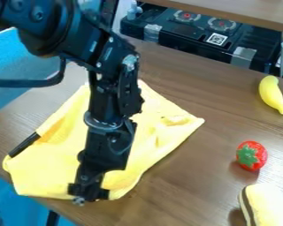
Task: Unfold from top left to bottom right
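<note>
My black gripper (88,192) hangs over the lower part of the yellow cloth (46,170), close to the cloth's front edge. The cloth lies spread on the brown table, with one corner pointing right, wrinkles on its right half and a bunched lower edge. My arm crosses it from the upper left and hides its middle. Whether the gripper touches the fabric, I cannot tell.
A black stick-like object (24,145) lies at the cloth's left edge. On the right are a banana (273,94), a strawberry (251,156) and a yellow block-like toy (266,206). A black box (197,35) stands behind the table (197,84).
</note>
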Robot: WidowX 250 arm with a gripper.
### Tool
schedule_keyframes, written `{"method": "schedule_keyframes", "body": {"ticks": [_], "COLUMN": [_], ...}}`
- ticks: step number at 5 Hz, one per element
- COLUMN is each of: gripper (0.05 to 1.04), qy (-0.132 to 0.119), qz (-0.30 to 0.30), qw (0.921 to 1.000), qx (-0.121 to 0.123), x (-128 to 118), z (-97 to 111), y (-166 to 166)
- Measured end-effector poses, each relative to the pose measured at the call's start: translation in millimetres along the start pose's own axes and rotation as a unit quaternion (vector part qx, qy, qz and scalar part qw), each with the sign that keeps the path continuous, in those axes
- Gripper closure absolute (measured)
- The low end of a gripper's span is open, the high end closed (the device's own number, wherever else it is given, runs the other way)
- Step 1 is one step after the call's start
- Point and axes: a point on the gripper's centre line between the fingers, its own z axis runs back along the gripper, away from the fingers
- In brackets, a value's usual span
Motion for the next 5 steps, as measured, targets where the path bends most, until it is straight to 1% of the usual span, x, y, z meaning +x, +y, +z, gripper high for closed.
{"method": "schedule_keyframes", "body": {"ticks": [1, 2, 3, 4, 5], "gripper": [1.015, 1.015, 1.015, 0.998, 0.823], "qy": [-0.001, 0.011, 0.019, 0.029, 0.049], "qz": [-0.004, -0.028, -0.073, -0.088, -0.090], "qw": [0.9999, 0.9988, 0.9969, 0.9955, 0.9940], "qx": [-0.016, -0.039, -0.024, -0.020, -0.037], "x": [2.2, 7.5, 11.2, 10.7, 13.0], "z": [0.1, 3.7, 5.8, 3.6, -1.1], "y": [-6.4, -19.4, -34.8, -33.5, -26.1]}}
